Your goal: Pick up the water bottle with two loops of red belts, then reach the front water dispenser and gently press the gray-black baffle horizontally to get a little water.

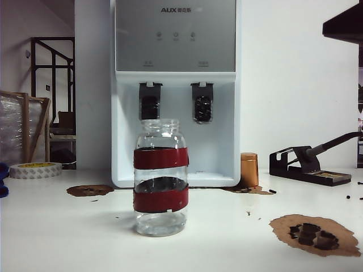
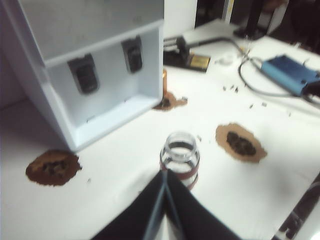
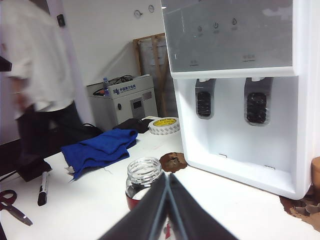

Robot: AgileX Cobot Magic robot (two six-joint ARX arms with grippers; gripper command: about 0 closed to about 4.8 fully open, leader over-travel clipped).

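Note:
The water bottle [image 1: 161, 177], a clear glass jar with two dark-red bands, stands upright and open-mouthed on the white table in front of the water dispenser [image 1: 176, 39]. Two gray-black baffles [image 1: 150, 101] [image 1: 202, 102] hang under the dispenser's silver panel. In the left wrist view my left gripper [image 2: 165, 174] is shut and empty, its tip just short of the bottle [image 2: 180, 150]. In the right wrist view my right gripper [image 3: 167, 176] is also shut and empty, with the bottle [image 3: 144, 175] just beyond it. Only the right gripper shows in the exterior view.
A copper cylinder [image 1: 249, 169] stands by the dispenser's right corner. Brown patches [image 1: 315, 233] [image 1: 89, 190] mark the table. A tape roll [image 1: 35, 170] lies left, a black tool stand [image 1: 309, 164] right. A blue cloth [image 3: 100, 147], scissors [image 3: 12, 202] and a person [image 3: 30, 75] are off to the side.

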